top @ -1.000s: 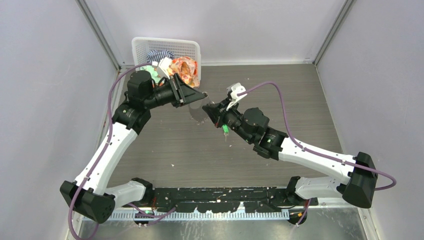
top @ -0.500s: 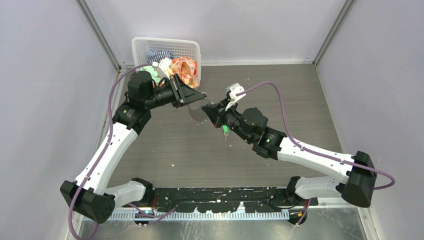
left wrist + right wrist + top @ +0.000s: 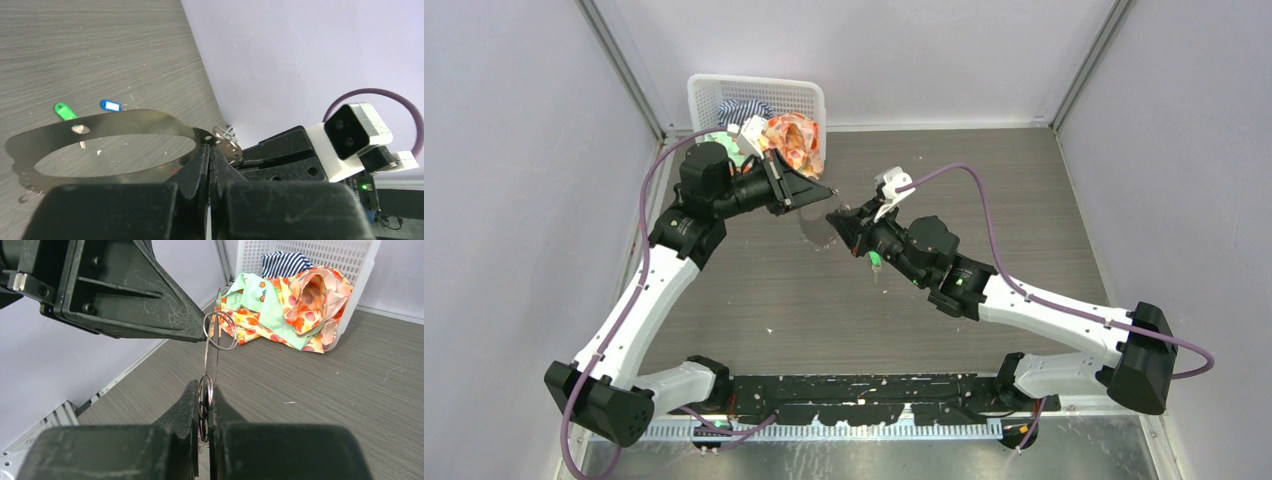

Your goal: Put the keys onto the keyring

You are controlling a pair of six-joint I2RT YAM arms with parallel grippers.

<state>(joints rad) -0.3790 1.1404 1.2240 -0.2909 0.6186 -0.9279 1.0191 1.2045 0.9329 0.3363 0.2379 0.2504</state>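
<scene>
Clamping the thin silvery-grey metal keyring (image 3: 130, 122), my left gripper (image 3: 209, 151) is fully closed on the rim of the loop, which stands roughly upright above the grey wood-grain table (image 3: 75, 50). My right gripper (image 3: 205, 390) is also fully closed, pinching the perforated end of the keyring, where a small wire ring (image 3: 220, 330) hangs. Both sets of fingertips sit just beside each other. The tiny green-headed key (image 3: 62, 110) and the tiny blue-headed key (image 3: 110, 105) lie near each other on the table, apart from the keyring.
</scene>
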